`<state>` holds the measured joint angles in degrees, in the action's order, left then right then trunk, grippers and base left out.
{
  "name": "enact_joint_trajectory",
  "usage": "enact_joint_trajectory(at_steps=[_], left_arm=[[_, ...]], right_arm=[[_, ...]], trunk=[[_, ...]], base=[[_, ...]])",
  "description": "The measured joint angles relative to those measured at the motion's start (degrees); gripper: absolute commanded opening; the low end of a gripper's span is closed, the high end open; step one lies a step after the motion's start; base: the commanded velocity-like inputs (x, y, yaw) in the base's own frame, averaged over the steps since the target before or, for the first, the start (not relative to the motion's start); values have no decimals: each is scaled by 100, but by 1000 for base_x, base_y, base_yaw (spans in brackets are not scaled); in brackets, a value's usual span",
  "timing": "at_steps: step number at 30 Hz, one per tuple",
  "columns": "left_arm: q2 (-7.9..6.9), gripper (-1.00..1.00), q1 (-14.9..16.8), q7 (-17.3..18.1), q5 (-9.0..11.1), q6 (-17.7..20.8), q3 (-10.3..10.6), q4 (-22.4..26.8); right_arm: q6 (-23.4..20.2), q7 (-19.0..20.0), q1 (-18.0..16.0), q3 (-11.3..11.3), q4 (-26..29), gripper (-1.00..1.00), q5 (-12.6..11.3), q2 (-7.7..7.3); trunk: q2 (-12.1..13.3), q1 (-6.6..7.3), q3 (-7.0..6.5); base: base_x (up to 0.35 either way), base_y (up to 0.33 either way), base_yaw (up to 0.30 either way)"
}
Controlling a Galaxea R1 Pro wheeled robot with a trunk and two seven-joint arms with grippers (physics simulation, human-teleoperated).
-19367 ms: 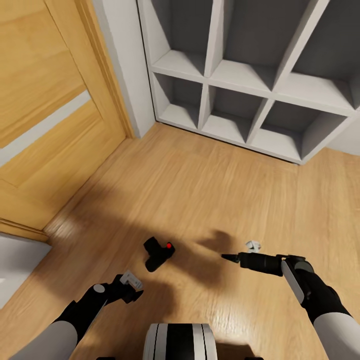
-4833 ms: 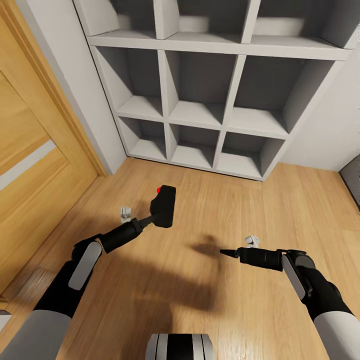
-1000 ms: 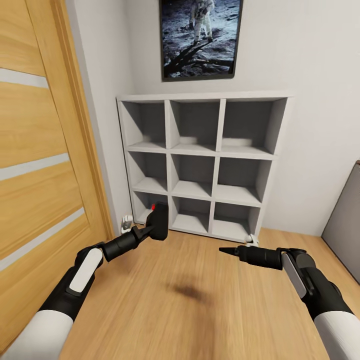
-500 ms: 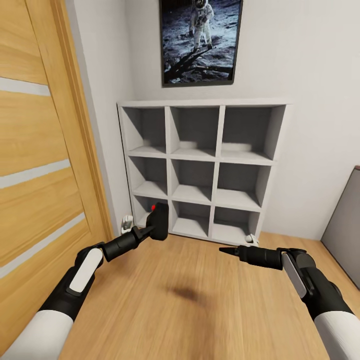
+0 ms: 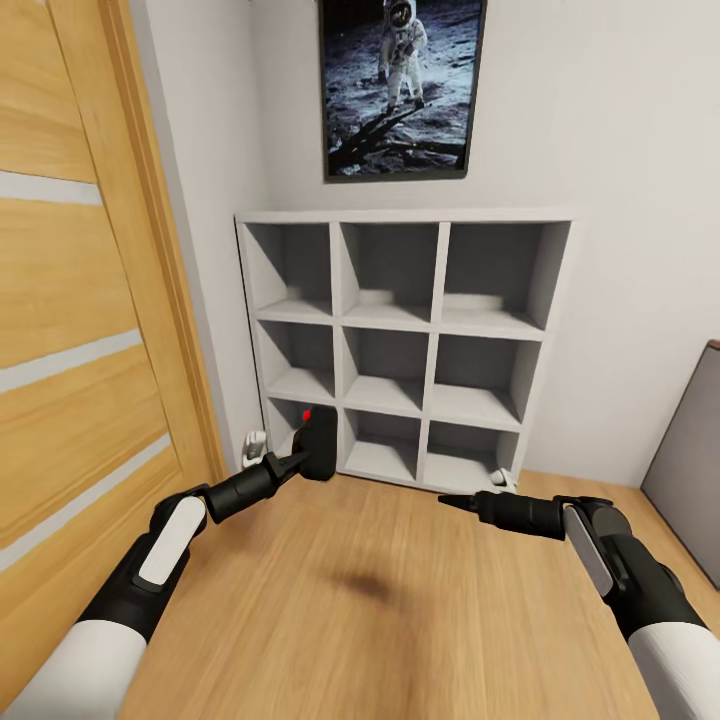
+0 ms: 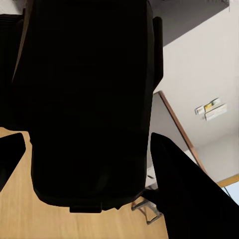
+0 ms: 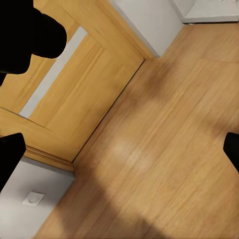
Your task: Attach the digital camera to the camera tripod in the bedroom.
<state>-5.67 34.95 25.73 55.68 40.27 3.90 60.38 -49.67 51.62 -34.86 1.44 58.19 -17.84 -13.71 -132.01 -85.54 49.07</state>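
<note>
While the robot faces a white nine-cubby shelf [image 5: 400, 340] against the wall, its left gripper [image 5: 296, 462] is held out low toward the shelf's bottom-left cubby, jaws shut on the camera [image 5: 319, 446]. That camera is a small black box with a red button [image 5: 307, 414] on its upper end, standing upright just in front of that cubby and well above the wood floor [image 5: 380, 600]. From the left wrist view the camera [image 6: 89, 104] is a big dark block between the two fingers [image 6: 174, 184], which sit against its sides.

Right of the camera and at about the same distance from the shelf, the right gripper [image 5: 447, 500] points across toward it, well apart from it. Its jaws look brought together to a narrow tip with nothing between them in the head view; in the right wrist view the dark fingers [image 7: 30, 40] sit at the edges, with bare floor [image 7: 164, 149] and a wooden door [image 7: 74, 94] between them, so how wide they stand I cannot tell.

Above the shelf hangs an astronaut poster [image 5: 400, 85]. Left of the shelf is a wood door [image 5: 80, 300] with pale stripes. A grey panel [image 5: 690, 470] stands off to the shelf's right.
</note>
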Motion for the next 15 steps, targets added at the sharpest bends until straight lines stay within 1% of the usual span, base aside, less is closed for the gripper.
enact_joint_trajectory(at_steps=[8, 15], left_arm=[[0, -100, 0, -4, -4, 0, -8, -32], [0, -100, 0, -4, -6, 0, -15, -192]], right_arm=[[-1, 0, 0, 0, -1, 100, 0, 4], [-1, -2, 0, 0, 3, 100, 0, 8]], trunk=[[321, 176, -144], [602, 330, -269]], base=[[0, 0, 0], [0, 0, 0]])
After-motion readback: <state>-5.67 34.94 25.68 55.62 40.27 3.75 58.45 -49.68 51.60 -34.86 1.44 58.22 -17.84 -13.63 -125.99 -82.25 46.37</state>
